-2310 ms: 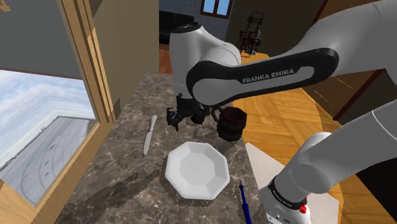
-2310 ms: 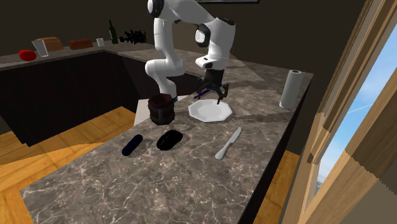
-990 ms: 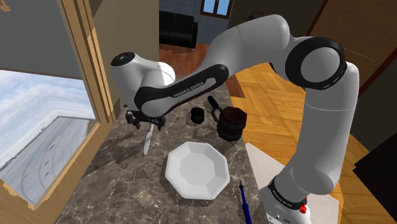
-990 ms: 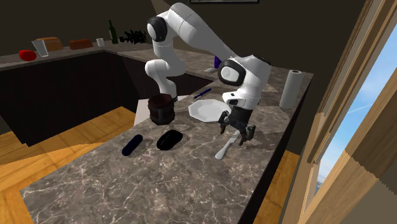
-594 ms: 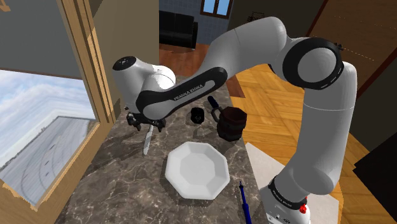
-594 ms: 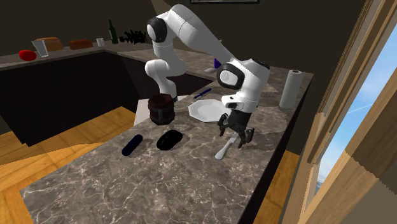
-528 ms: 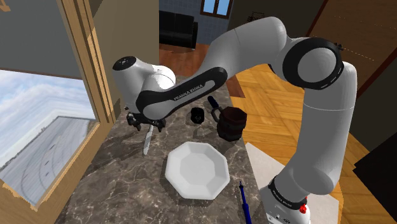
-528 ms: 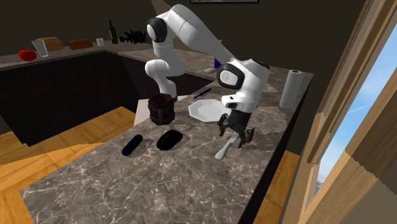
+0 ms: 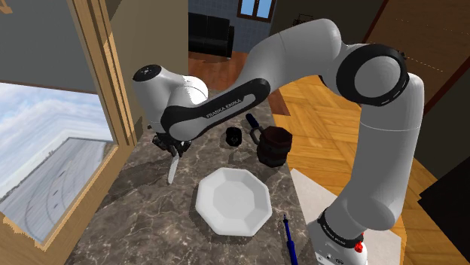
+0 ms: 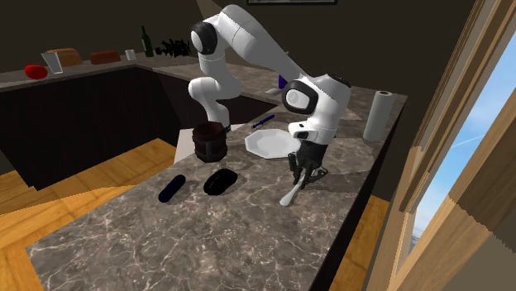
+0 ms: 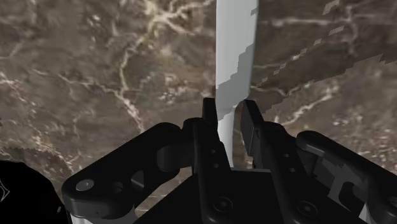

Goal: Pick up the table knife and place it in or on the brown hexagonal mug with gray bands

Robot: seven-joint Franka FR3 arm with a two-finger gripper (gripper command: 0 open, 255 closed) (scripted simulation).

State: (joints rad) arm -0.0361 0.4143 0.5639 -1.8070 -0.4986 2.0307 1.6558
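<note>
Bench [image 9: 143, 218] with a dark veined top is carrying everything in the shoulder view. The white arm is bending down over it, and the black tool [image 9: 173, 149] is sitting on one end of the table knife [image 9: 172, 172], whose pale length is pointing toward six o'clock. A white eight-sided plate [image 9: 233, 200] is lying at four o'clock from the knife, apart from it. The brown hexagonal mug [image 9: 275, 145] is standing at one o'clock from the plate, with a small black computer mouse near it at nine o'clock. A blue pen [image 9: 288, 237] is lying at four o'clock from the plate.

In the second exterior view the tool [image 10: 305, 174] is pointing straight down, fingers narrow around the knife [image 10: 291, 195], which is reaching toward seven o'clock with its far end on the bench [image 10: 124, 240]. The plate [image 10: 271, 144] is sitting at ten o'clock from the tool and the mug [image 10: 210, 142] at nine o'clock from the plate, well apart from the knife. A white paper roll [image 10: 377, 116] is standing at two o'clock from the tool.

In the wrist view the two fingers [image 11: 254, 133] are on either side of the knife [image 11: 235, 57], with a gap still showing between it and the right finger, and its grey length is running away from the tool [image 11: 227, 107] over the veined bench [image 11: 95, 63].
</note>
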